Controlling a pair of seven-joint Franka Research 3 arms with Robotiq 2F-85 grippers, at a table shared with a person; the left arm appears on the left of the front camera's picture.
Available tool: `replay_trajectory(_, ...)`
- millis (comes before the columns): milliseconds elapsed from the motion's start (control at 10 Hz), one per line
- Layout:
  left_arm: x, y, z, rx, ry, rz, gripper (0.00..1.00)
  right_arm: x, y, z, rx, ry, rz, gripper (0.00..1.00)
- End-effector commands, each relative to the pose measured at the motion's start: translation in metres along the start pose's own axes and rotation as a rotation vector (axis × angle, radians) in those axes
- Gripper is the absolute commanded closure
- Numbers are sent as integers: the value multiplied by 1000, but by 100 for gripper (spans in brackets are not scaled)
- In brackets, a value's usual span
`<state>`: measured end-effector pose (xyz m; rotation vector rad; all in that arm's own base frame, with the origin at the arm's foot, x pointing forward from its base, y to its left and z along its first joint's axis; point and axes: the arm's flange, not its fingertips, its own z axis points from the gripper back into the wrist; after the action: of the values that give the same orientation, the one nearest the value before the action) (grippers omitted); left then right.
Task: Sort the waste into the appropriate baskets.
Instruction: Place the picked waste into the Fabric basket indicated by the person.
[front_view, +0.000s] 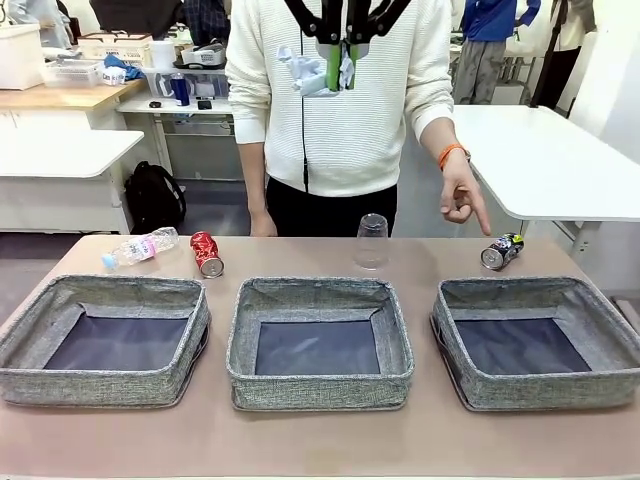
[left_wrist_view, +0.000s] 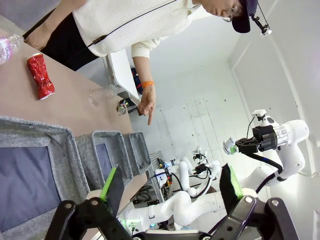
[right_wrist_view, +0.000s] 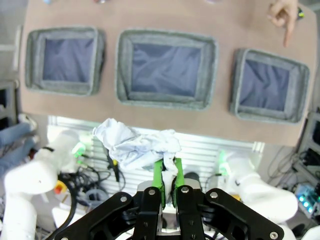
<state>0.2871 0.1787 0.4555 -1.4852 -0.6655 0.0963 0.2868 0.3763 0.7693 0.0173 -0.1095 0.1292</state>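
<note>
Broadly, bench (front_view: 320, 440): three grey baskets stand in a row on the near side, with loose waste along the far side.
left gripper (left_wrist_view: 171, 167): its own wrist view shows the green pads spread wide with nothing between them, above the near edge of the bench.
clear bottle (front_view: 140, 247): lies on its side beyond the left basket, blue cap pointing left. The left wrist view catches just its end at the picture's edge.
red can (front_view: 206, 253): crushed and lying on its side just right of the bottle. The left wrist view shows its dented length, the front view its round end.
left basket (front_view: 100, 385): soft grey walls around a dark floor.
middle basket (front_view: 320, 390): the right wrist view looks straight down onto its creased dark floor.
clear cup (front_view: 371, 240): stands on the bench just behind the middle basket.
right gripper (front_view: 342, 75): high over the middle of the bench in front of the person's white sweater, pinched narrow on a white scrap (front_view: 300, 72). Its wrist view shows the crumpled scrap bulging to one side of the pads.
person's hand (front_view: 462, 195): orange wristband, index finger pointing down.
dark can (front_view: 501, 251): on its side behind the right basket. From the front the fingertip seems just above it, while the left wrist view shows a clear gap.
right basket (front_view: 545, 390): same build, with a dark floor.
</note>
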Motion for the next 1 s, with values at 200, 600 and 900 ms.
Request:
replay_trajectory(200, 0, -2, -2, -19, -10, -22, 0, -2, -1, -3, -7, -9, -3, 92)
replay_trajectory(600, 0, -2, -2, -19, -10, -22, 0, 1, -44, -20, -9, 76, 101, 92)
replay_trajectory(900, 0, -2, -2, -19, -10, -22, 0, -7, -137, -89, -25, 127, 75, 92)
